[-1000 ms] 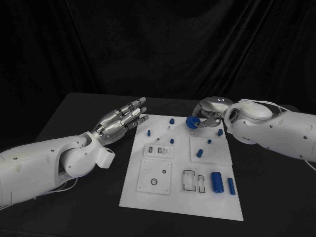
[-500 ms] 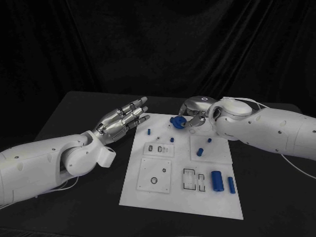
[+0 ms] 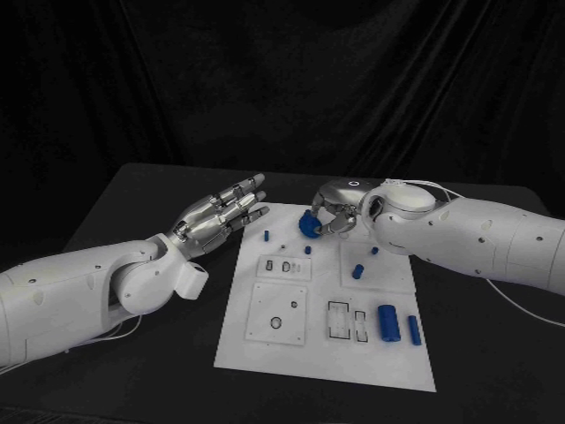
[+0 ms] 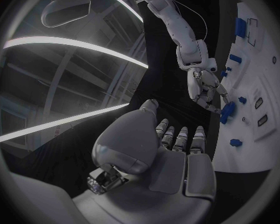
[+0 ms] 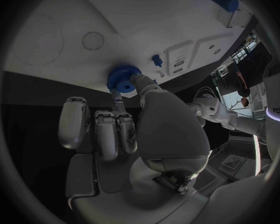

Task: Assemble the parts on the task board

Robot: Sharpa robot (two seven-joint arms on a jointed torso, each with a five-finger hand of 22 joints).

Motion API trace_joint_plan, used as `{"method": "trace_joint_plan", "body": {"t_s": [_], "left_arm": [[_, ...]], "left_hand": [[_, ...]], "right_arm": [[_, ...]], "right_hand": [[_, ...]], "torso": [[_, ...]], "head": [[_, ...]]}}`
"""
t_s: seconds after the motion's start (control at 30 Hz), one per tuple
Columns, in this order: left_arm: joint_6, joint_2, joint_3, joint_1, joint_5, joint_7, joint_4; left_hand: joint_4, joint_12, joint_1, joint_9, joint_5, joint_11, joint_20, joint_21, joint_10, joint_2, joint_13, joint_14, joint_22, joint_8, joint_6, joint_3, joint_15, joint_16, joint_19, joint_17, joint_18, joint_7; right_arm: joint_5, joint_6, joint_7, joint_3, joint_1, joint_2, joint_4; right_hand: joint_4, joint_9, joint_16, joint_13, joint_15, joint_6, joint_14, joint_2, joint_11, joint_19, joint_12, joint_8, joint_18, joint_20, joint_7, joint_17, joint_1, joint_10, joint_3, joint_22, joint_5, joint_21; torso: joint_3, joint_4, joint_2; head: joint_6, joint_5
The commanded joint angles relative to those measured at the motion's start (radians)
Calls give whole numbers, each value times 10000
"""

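1. The right hand (image 3: 337, 208) pinches a blue toothed gear (image 3: 309, 225) between its fingertips; the right wrist view shows the gear (image 5: 122, 79) caught between the thumb and one finger, the other fingers curled in close beside it
2. The gear hangs over the far end of the task board (image 3: 320, 353), just off its white surface; whether it touches the board cannot be told
3. The left hand (image 3: 219, 215) holds nothing: its fingers are spread and stretched out flat, palm turned sideways, and it hovers over the bench (image 3: 130, 199) just beside the task board's far left corner, apart from the board
4. On the task board near the gear stand small blue pegs: one (image 3: 266, 236) on the left of the gear, one (image 3: 308, 251) just nearer than it
5. Toward the board's right edge lie two more small blue pieces (image 3: 373, 252) and (image 3: 359, 273)
6. At the board's near right part lie a thick blue cylinder (image 3: 388, 321) and, just beside it on the outer side, a slimmer blue rod (image 3: 414, 330)
7. Between the cylinder and the board's middle are narrow rectangular slots (image 3: 339, 320)
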Motion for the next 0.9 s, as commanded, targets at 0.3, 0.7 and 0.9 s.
{"method": "trace_joint_plan", "body": {"t_s": [0.3,0.7,0.9], "left_arm": [[185,83,8,-12,-2,77,-37],[214,116,8,-19,-2,59,-90],[236,133,8,-23,-2,41,-102]], "left_hand": [[18,-52,57,2,58,77,69,-58,-13,-15,-1,-4,-15,34,-24,74,100,-66,31,-14,106,-62],[18,-52,57,2,58,77,69,-58,-13,-15,-1,-4,-15,34,-24,74,100,-66,31,-14,106,-62],[17,-53,54,0,59,88,70,-58,-14,-12,-2,-4,-15,32,-36,90,103,-66,31,-14,105,-59]], "right_arm": [[3,128,97,0,-65,142,-24],[3,-24,186,0,-69,246,-35],[3,-37,200,0,-70,280,-27]], "right_hand": [[-11,1866,26,2633,100,134,1051,116,121,-121,35,-59,-102,83,-228,2634,-42,1066,95,529,-166,-199],[-39,1475,-180,2633,71,-1041,941,13,51,-454,35,-1004,19,99,-168,2373,-131,1066,365,258,-327,-724],[-101,1281,-236,2633,-32,-1702,912,-43,-87,-530,35,-1389,49,6,-338,2313,-153,1066,459,208,-410,-889]], "torso": [[-5,-13,-24],[-22,-27,-24],[-3,-28,-18]], "head": [[-4,-11],[-14,13],[-26,13]]}}
